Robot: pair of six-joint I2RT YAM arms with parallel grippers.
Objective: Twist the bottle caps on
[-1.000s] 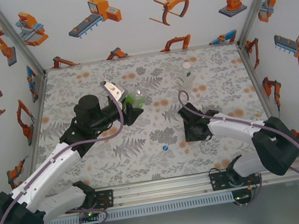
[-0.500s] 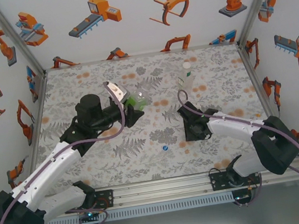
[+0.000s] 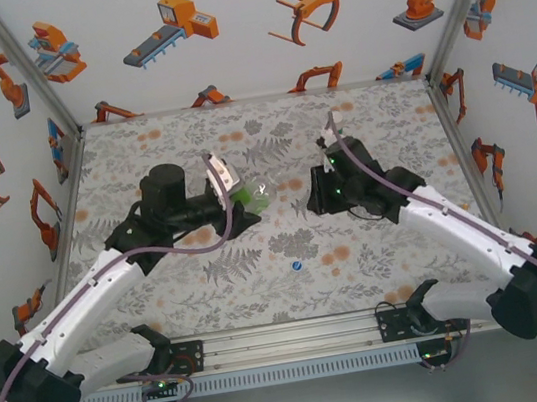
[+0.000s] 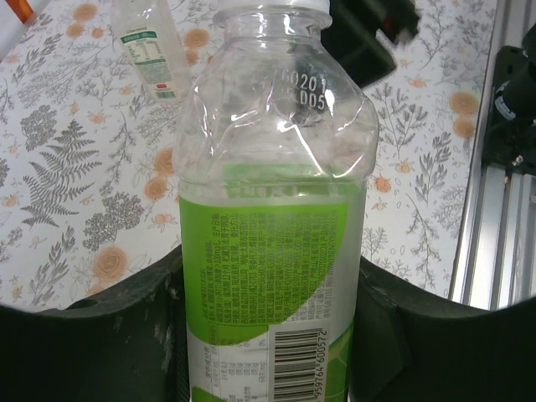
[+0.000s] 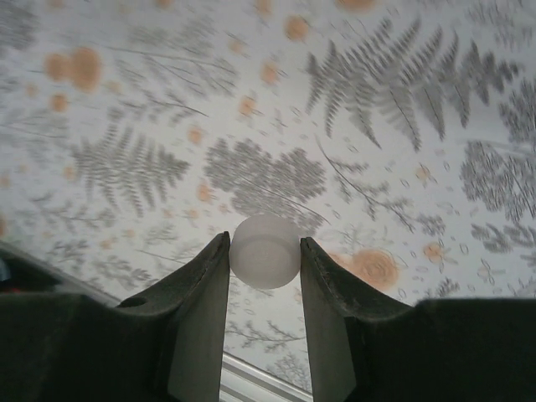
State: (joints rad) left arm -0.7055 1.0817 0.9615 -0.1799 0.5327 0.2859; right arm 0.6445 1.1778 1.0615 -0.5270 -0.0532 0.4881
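- The left gripper (image 3: 236,202) is clamped round the green-labelled bottle (image 3: 250,195) and holds it off the table. The bottle's long axis seems to point neck-first at the other arm.
- The right gripper (image 3: 315,198) faces it from the bottle's right, near but apart.
- The white cap (image 5: 265,249) is pinched between the right gripper's fingers.
- A blue cap (image 3: 298,266) lies loose on the table, nearer the bases.

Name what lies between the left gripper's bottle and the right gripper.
Top view: only bare table separates the bottle from the right gripper; the blue cap sits off that line.
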